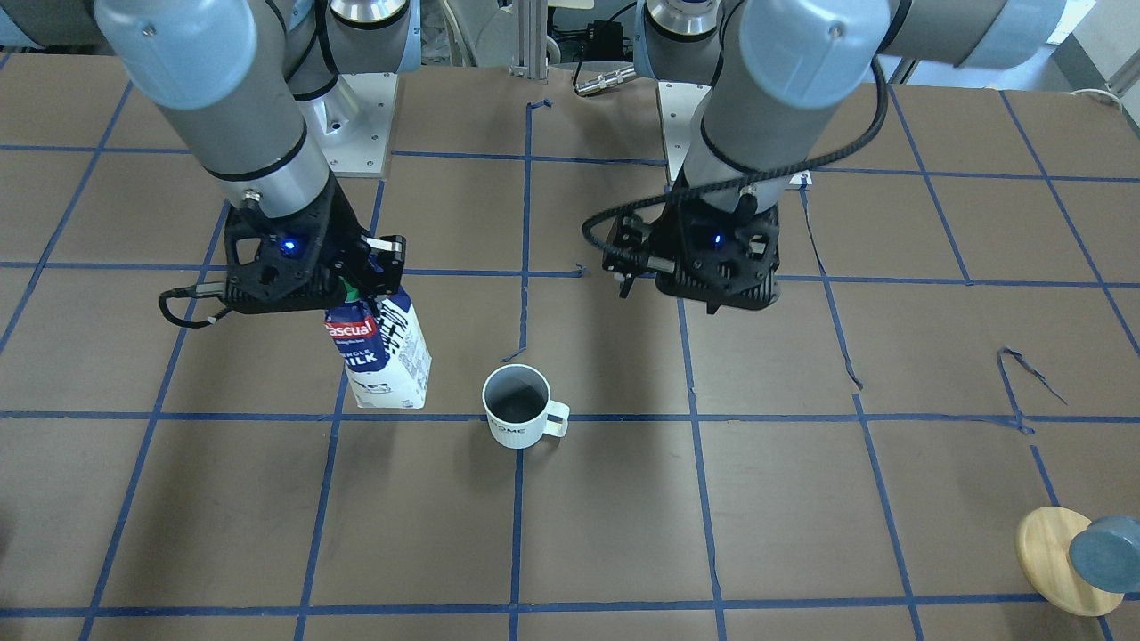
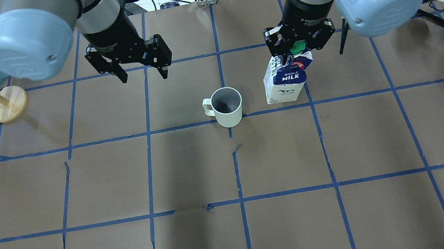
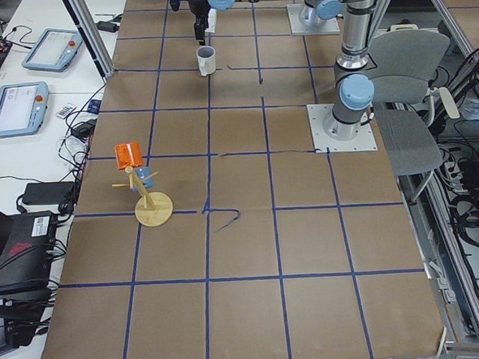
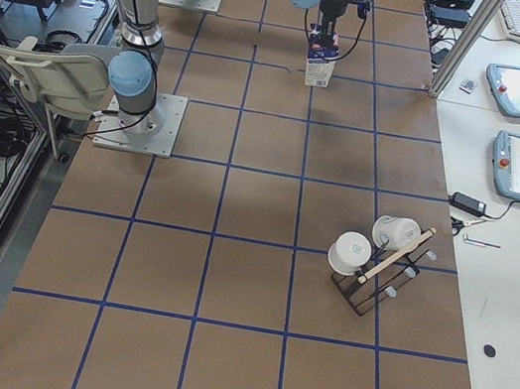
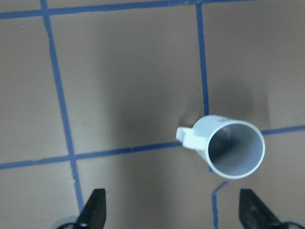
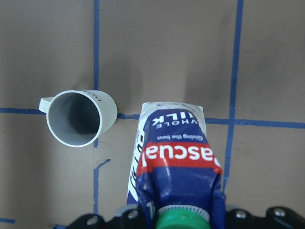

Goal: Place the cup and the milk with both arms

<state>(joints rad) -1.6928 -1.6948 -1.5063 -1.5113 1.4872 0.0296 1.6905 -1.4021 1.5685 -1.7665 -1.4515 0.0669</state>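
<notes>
The white cup [image 1: 517,407] stands upright on the brown table, its handle toward the robot's left; it also shows in the overhead view [image 2: 226,106] and both wrist views [image 5: 231,148] [image 6: 78,117]. The milk carton [image 1: 381,349] [image 2: 285,81] [image 6: 178,157] is just right of the cup, apart from it, slightly tilted. My right gripper [image 1: 370,280] [image 2: 296,47] is shut on the carton's gabled top by the green cap. I cannot tell whether the carton's base touches the table. My left gripper [image 2: 145,76] [image 5: 174,212] is open and empty, above the table behind and left of the cup.
A round wooden disc with a blue-grey cylinder [image 1: 1064,556] [image 2: 6,105] stands at the table's far left side. A rack with white mugs [image 4: 375,255] stands toward the right end. The arm base plates [image 1: 356,116] lie at the robot's side.
</notes>
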